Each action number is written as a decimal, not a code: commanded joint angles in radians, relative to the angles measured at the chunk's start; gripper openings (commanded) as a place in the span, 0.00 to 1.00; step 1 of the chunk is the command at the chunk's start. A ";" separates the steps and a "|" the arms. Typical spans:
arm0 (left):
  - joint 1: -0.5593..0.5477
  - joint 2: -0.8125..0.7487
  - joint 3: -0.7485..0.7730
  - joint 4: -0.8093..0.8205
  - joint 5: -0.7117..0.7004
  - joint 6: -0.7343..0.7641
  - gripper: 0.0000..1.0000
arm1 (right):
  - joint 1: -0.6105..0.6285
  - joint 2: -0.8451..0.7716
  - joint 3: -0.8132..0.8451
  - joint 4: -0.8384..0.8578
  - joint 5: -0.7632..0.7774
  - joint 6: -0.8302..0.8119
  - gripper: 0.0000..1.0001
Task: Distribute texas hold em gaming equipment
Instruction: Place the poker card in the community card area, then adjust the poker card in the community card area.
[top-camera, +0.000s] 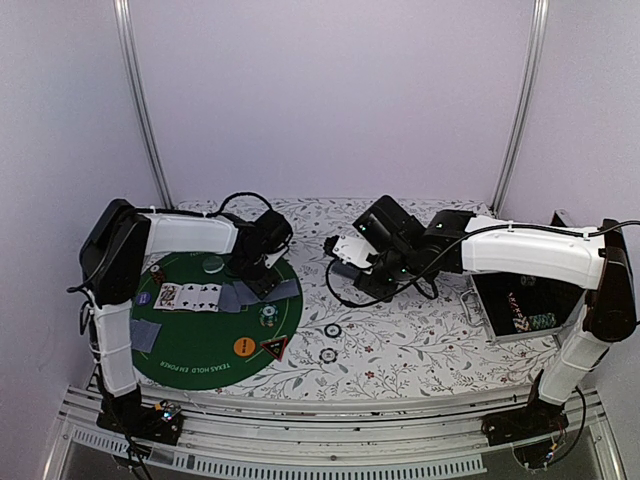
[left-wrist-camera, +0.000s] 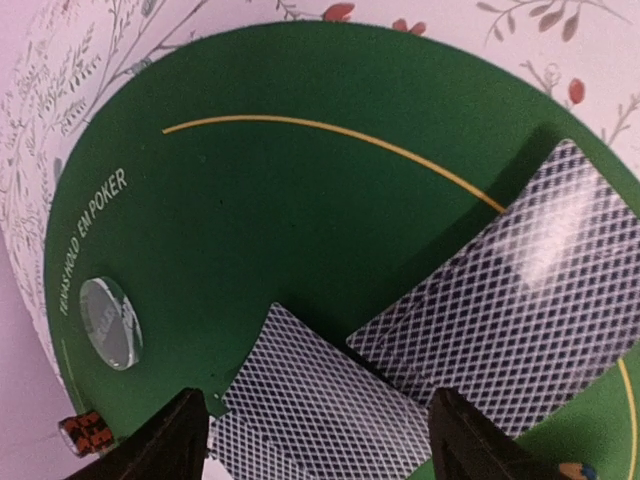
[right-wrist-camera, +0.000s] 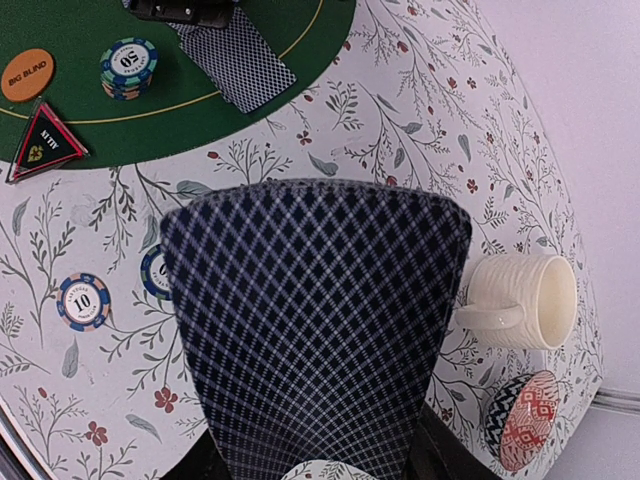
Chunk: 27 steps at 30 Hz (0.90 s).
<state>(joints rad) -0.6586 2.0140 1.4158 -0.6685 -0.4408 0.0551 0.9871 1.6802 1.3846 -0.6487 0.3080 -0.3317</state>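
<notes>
Your left hand (left-wrist-camera: 318, 425) — released, fingers (left-wrist-camera: 175, 445) spread over two face-down cards (left-wrist-camera: 510, 300) on green mat (left-wrist-camera: 300, 200). Your right hand (right-wrist-camera: 320, 462) — clenched on one patterned card (right-wrist-camera: 315, 320) above bench (right-wrist-camera: 400, 120).

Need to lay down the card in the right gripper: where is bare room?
Free for the card: the flowered cloth between the two loose chips and the case; also the green mat's near edge, by the orange button. Crowded: the mat's middle, with cards and a chip stack.
</notes>
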 joint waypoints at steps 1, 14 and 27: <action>0.020 0.008 -0.005 0.076 0.051 -0.120 0.79 | -0.001 -0.027 0.001 -0.001 0.000 0.018 0.48; 0.020 -0.022 -0.081 0.043 0.043 -0.132 0.79 | -0.002 -0.028 -0.007 0.006 0.005 0.015 0.48; 0.019 -0.111 -0.140 0.040 0.062 -0.137 0.79 | -0.002 -0.033 -0.010 0.001 0.005 0.017 0.48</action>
<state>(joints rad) -0.6422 1.9491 1.2892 -0.6235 -0.3977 -0.0727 0.9871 1.6802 1.3842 -0.6502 0.3080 -0.3286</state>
